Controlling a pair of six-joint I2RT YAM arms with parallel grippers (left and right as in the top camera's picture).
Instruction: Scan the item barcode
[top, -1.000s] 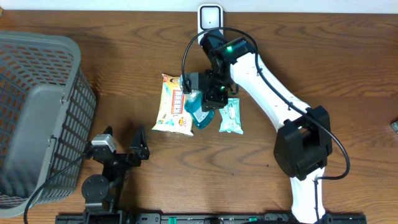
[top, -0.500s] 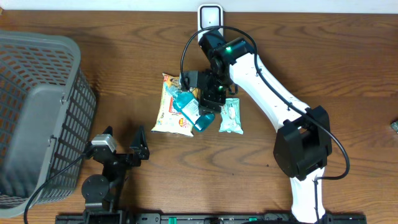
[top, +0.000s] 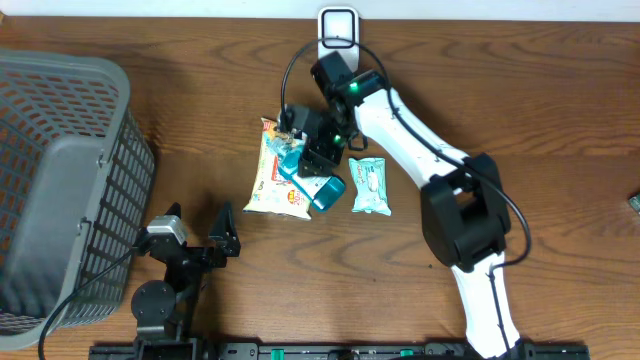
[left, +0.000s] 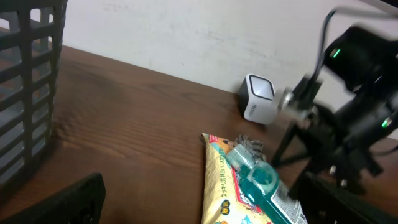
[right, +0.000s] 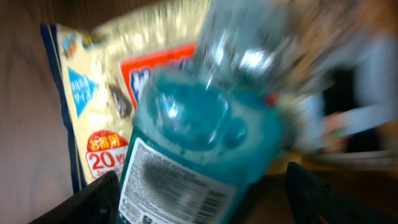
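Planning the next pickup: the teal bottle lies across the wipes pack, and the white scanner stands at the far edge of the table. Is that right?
Yes. The teal bottle lies across the yellow wipes pack, as the overhead view shows. The white scanner does stand at the far edge of the table.

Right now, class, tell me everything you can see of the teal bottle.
The teal bottle is see-through plastic holding blue-green liquid, with a clear cap and a white label of blurred print. It lies on its side across the wipes pack. The right gripper straddles it with fingers apart; whether they touch it is unclear.
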